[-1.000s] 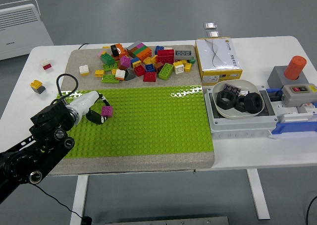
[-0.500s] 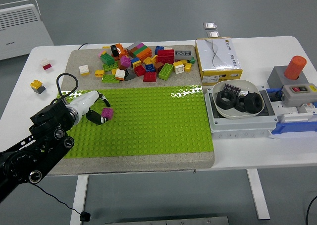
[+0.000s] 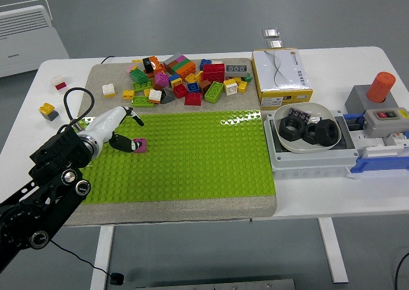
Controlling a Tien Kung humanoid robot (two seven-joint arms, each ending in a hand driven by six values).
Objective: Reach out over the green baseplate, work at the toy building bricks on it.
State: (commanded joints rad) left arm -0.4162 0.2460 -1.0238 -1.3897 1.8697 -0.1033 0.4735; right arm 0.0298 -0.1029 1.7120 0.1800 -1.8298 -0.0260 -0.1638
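The left arm (image 3: 45, 188) comes in from the bottom left corner and it's lifted a bit since a second ago, the white wrist now sits higher and angled more toward the brick pile. The left hand (image 3: 123, 129) is over the left end of the green baseplate (image 3: 192, 156), one dark finger sticking out to the right and bent down, the others curled down right at the magenta brick (image 3: 139, 145). Can't tell if the fingers actually pinch it or just touch it. That brick has slid slightly lower and right on the plate compared to before, and looks tilted rather than seated on the studs.

The baseplate lies on a grey mat (image 3: 160, 210) on the white desk (image 3: 332, 194). Behind the plate, on the far part of the mat, is the loose brick pile (image 3: 185, 80), red, green, yellow, orange, white, all jumbled. It hasn't changed.

Off the mat to the left there's a yellow and grey brick (image 3: 48, 110) and a small red and white one (image 3: 60, 83).

Right side: a white bowl (image 3: 309, 142) with big black nuts (image 3: 319, 131) sitting in a grey tray, then a box with a red button (image 3: 384, 115) and an orange cylinder (image 3: 381, 87) on a grey block. A yellow and white carton (image 3: 281, 76) sits behind the bowl.

The floor is plain grey, and there's a white appliance (image 3: 29, 34) at top left.
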